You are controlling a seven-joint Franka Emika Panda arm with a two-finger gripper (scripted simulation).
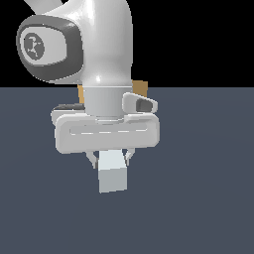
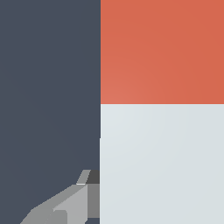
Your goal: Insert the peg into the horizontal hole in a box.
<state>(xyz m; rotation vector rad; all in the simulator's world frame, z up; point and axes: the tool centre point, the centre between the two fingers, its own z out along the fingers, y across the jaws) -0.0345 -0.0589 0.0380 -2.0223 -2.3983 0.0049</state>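
Observation:
In the exterior view my gripper [image 1: 110,159] hangs over the dark floor, shut on the peg [image 1: 112,177]. The peg's light grey-white end points toward the camera and sticks out below the hand. Its fingers [image 1: 92,158] flank the bar on both sides. Behind the arm, only two tan slivers of the box [image 1: 142,88] show; the hole is hidden. In the wrist view the peg [image 2: 162,162] fills one side, close up, with its red-orange end [image 2: 162,50] beyond the white part. One grey finger [image 2: 65,206] shows beside it.
A flat dark blue-grey floor [image 1: 198,198] spreads around the gripper. The arm's white wrist and hand body [image 1: 106,131] block most of the box from the exterior view. Black background lies above the floor's far edge.

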